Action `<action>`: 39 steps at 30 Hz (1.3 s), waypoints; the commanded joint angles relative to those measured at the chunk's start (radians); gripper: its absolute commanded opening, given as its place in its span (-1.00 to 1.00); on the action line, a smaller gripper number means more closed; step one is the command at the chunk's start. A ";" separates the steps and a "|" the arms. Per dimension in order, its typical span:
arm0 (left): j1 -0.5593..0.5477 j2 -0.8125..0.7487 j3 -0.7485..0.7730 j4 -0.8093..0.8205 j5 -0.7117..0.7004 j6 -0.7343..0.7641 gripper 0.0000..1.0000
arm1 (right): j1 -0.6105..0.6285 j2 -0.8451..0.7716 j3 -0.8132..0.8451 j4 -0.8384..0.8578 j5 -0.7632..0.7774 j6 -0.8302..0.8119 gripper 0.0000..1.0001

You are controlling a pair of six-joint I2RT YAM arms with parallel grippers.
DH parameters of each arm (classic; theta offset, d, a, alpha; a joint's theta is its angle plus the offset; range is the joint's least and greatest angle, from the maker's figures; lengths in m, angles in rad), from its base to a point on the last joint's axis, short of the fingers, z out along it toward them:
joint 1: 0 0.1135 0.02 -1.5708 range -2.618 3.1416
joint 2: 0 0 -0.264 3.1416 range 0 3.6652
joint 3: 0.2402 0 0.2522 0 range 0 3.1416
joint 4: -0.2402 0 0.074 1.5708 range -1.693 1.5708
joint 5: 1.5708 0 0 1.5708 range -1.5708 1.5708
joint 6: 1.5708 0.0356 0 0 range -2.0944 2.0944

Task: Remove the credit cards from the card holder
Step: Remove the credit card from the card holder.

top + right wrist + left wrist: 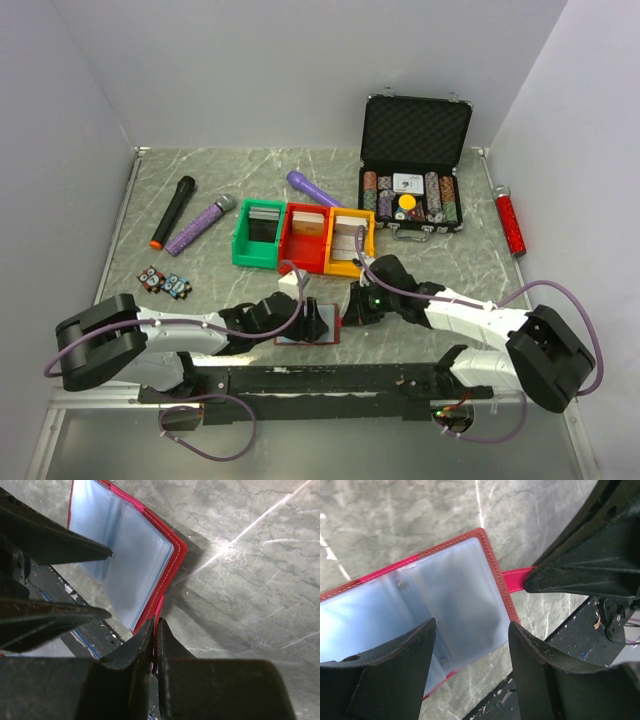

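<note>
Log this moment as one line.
holder: open on table | left gripper: open over sleeves | right gripper: shut on tab

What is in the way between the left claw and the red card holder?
Nothing visible. The left gripper hangs open over the pale sleeves of the card holder; the right gripper pinches its red tab at the side.

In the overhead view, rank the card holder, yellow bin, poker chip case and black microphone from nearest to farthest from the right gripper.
1. The card holder, at the right gripper, which pinches its tab.
2. The yellow bin, just behind the gripper.
3. The poker chip case, at the back right.
4. The black microphone, far left.
</note>
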 commanded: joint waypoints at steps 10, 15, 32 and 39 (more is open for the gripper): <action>-0.063 0.079 0.131 -0.118 -0.108 0.037 0.23 | 0.011 -0.102 0.000 -0.005 -0.013 0.002 -1.00; -0.064 0.075 0.133 -0.146 -0.146 0.018 0.05 | 0.015 -0.127 0.006 -0.020 -0.010 0.002 -1.00; -0.064 -0.096 0.050 -0.189 -0.238 -0.041 -0.34 | 0.017 -0.150 0.013 -0.043 -0.004 -0.005 -1.00; -0.064 -0.220 0.038 -0.311 -0.313 -0.080 0.15 | 0.023 -0.147 0.018 -0.043 -0.005 -0.004 -1.00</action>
